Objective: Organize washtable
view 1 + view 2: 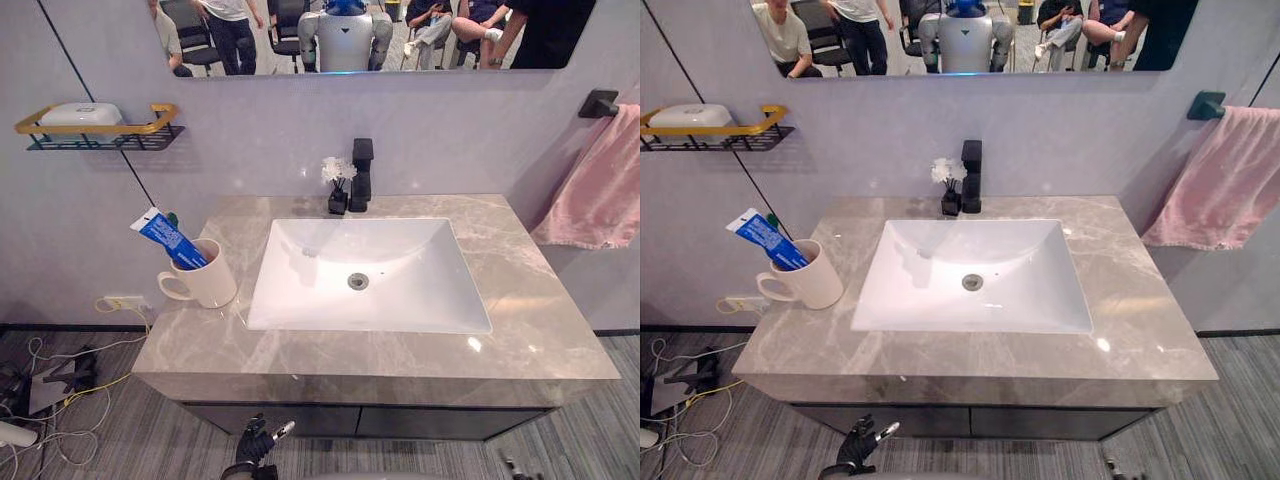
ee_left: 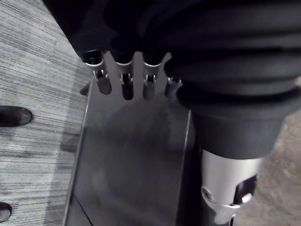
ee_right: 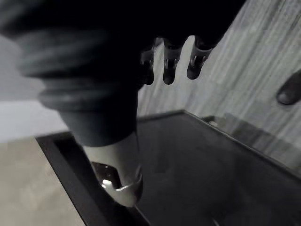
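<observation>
Well, the counter [image 1: 540,330] is grey stone with a white sink [image 1: 400,250] set in its middle; a black tap [image 1: 362,170] stands at the back of the sink. Just beside the tap, on its left, is a small dark vase [image 1: 338,203] with white flowers [image 1: 338,170]. On the counter's left side stands a white mug [image 1: 212,282], upright, with its handle turned left; a blue tube [image 1: 168,238] leans out of it, tilted to the left. Something green pokes up beside the tube; I cannot tell what it is.

On the wall to the left is a shelf [image 1: 100,135] with a gold rail; a white box [image 1: 80,114] lies on it. On the right a pink towel [image 1: 600,190] hangs from a black hook [image 1: 598,104]. A mirror [image 1: 400,35] runs above the counter.

Down low, the left hand [image 2: 126,85] hangs in front of the dark cabinet [image 2: 131,165] under the counter; its fingers are straight and hold nothing. The right hand [image 3: 169,66] hangs low by the cabinet too; its fingers are loose and hold nothing.
</observation>
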Motion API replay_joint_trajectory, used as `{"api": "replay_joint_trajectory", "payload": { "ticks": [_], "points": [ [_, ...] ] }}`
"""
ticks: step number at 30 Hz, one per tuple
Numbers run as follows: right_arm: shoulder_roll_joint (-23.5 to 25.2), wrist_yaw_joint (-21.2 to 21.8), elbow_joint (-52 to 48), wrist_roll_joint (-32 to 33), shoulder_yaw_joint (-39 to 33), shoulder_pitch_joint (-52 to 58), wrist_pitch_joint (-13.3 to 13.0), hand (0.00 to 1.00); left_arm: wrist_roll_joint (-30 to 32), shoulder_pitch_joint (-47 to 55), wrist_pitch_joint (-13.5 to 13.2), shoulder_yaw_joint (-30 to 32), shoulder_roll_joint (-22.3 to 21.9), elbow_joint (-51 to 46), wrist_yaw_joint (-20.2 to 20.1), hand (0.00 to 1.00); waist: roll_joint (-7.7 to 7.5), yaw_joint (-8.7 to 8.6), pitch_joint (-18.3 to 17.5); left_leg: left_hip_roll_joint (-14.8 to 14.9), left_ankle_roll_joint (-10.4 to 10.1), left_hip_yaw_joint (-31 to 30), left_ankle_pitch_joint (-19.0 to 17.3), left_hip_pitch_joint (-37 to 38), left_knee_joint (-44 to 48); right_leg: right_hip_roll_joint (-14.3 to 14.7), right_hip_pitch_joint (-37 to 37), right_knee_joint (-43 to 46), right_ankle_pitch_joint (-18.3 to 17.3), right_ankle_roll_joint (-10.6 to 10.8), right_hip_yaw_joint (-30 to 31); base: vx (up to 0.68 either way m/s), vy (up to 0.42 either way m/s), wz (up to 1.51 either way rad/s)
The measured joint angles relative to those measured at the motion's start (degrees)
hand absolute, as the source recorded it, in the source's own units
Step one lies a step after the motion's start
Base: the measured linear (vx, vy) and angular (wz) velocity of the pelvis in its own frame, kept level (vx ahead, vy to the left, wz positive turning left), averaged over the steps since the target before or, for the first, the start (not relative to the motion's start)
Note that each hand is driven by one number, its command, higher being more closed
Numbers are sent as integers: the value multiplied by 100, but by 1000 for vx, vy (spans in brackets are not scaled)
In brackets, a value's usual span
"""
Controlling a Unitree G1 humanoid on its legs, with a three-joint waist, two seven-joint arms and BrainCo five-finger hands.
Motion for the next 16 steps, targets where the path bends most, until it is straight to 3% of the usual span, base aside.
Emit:
{"api": "replay_joint_trajectory", "payload": {
  "ticks": [9,16],
  "points": [
    [-195,247,826,-820,850,-167,117,0,26,-165,-5,-195,236,293,-6,0,-124,108,76,-60,17,-276,13,25,21,-5,170,-62,-1,85,-199,37,-6,12],
    [-311,247,1062,-925,1116,-337,57,0,114,-246,-14,-207,383,466,0,0,-164,119,222,-119,23,-381,16,42,19,-25,216,-63,-3,88,-261,-14,-2,3]
  ]
}}
